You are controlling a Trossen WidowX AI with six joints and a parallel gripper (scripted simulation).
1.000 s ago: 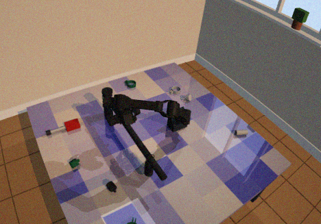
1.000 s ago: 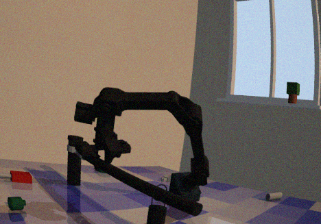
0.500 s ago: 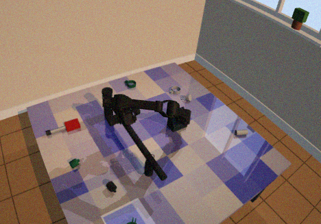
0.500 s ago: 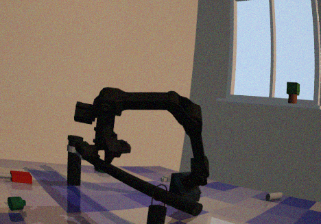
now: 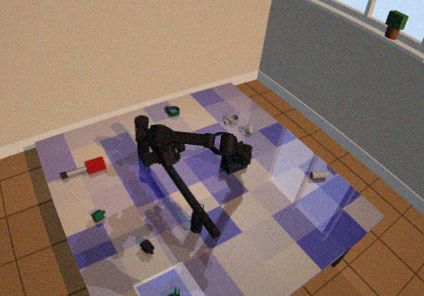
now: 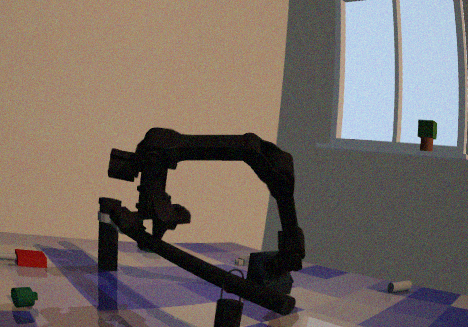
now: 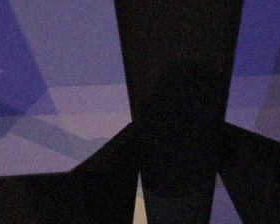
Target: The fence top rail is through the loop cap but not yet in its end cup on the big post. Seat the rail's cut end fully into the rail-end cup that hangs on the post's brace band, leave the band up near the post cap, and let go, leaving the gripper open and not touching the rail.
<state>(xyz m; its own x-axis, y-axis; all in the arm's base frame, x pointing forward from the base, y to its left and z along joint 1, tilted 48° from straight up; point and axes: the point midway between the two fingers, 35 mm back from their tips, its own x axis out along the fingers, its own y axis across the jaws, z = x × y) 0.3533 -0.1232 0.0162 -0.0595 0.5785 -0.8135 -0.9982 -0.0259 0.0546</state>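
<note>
The big post (image 6: 108, 250) stands dark at left in the exterior view, with its cap (image 6: 109, 203) above a pale brace band (image 6: 104, 217) high up. The dark rail-end cup is beside the band. The dark rail (image 5: 190, 195) (image 6: 200, 266) (image 7: 178, 35) slopes from there through the wire loop cap on the short post (image 6: 228, 313). My gripper (image 5: 167, 157) (image 6: 151, 234) (image 7: 170, 127) is shut on the rail near its post end. The cut end is dark against the cup, so its seating depth cannot be told.
A red-headed mallet (image 5: 95, 165) (image 6: 31, 258), a green fitting (image 5: 98, 215) (image 6: 23, 296) and a black fitting (image 5: 147, 246) lie left of the rail. A green ring (image 5: 173, 108) and a metal clamp (image 5: 232, 121) lie behind. A grey cylinder (image 5: 318, 175) (image 6: 399, 287) lies right.
</note>
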